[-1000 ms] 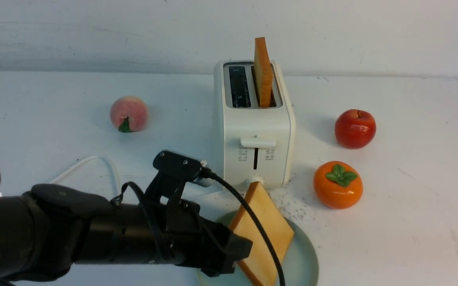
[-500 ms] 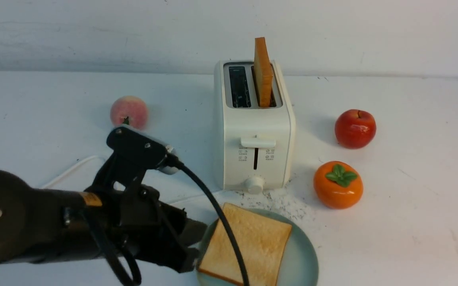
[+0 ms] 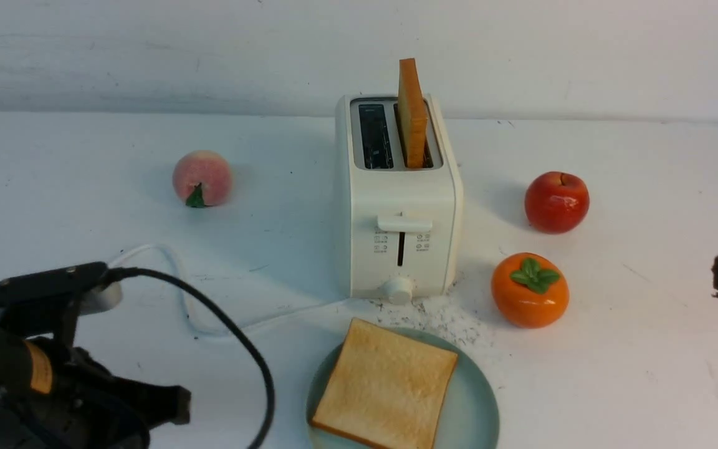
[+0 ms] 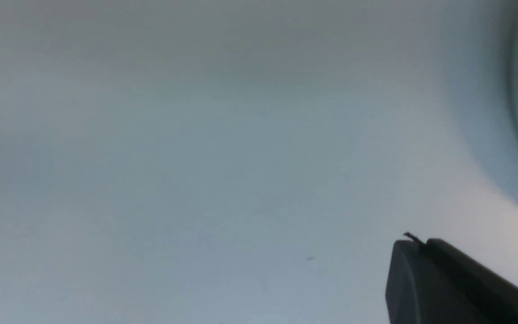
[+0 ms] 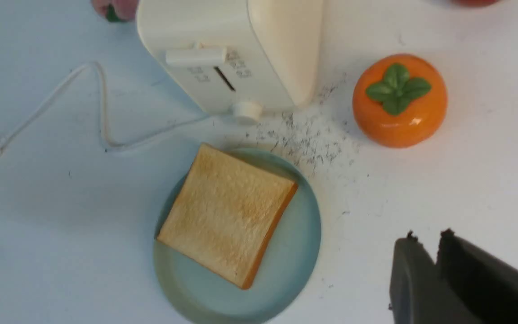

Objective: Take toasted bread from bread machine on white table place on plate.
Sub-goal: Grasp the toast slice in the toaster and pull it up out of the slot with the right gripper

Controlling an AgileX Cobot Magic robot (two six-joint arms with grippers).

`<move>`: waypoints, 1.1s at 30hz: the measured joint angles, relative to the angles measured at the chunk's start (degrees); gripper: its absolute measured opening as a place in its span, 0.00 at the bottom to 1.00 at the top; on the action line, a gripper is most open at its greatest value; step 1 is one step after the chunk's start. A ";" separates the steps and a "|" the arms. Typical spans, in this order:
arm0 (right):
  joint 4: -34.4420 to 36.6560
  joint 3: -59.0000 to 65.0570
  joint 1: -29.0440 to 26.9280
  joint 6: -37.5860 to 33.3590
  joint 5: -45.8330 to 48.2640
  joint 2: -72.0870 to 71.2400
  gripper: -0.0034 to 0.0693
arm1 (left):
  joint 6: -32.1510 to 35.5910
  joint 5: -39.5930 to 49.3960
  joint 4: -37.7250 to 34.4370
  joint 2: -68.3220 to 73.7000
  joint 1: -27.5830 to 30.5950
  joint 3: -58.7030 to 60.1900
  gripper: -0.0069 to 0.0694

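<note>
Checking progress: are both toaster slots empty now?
No, one toast slice stands upright in the right slot of the toaster.

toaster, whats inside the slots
In the toaster, a toast stands upright in the right slot, lower part hidden. The left slot looks empty, though dark inside.

marks (image 3: 381,243) on the bread machine (image 3: 396,193) cannot be read.

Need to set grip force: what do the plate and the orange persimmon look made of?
Plate: probably glazed ceramic, from its smooth pale blue-green surface and soft sheen; melamine is possible. Persimmon: likely moulded plastic or glazed ceramic, a glossy replica showing bright highlights.
</note>
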 joint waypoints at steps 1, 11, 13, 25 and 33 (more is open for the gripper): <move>0.06 -0.87 0.00 -0.31 0.92 1.45 0.16 | -2.86 1.74 1.91 -1.11 0.79 0.00 0.07; 0.81 -6.10 3.95 -1.63 -0.24 9.54 0.09 | -7.29 10.60 21.96 -7.19 7.41 -2.87 0.07; 0.72 -7.49 8.27 -1.68 -2.99 12.27 0.05 | -5.00 10.25 24.54 -9.79 7.52 -6.35 0.07; -4.07 -27.79 20.31 -1.68 -11.13 33.67 0.18 | 0.02 -1.40 19.76 -24.61 7.52 -9.86 0.07; -4.47 -42.62 20.50 0.51 -14.52 46.91 0.60 | 0.16 -0.62 19.58 -32.08 7.52 -9.80 0.07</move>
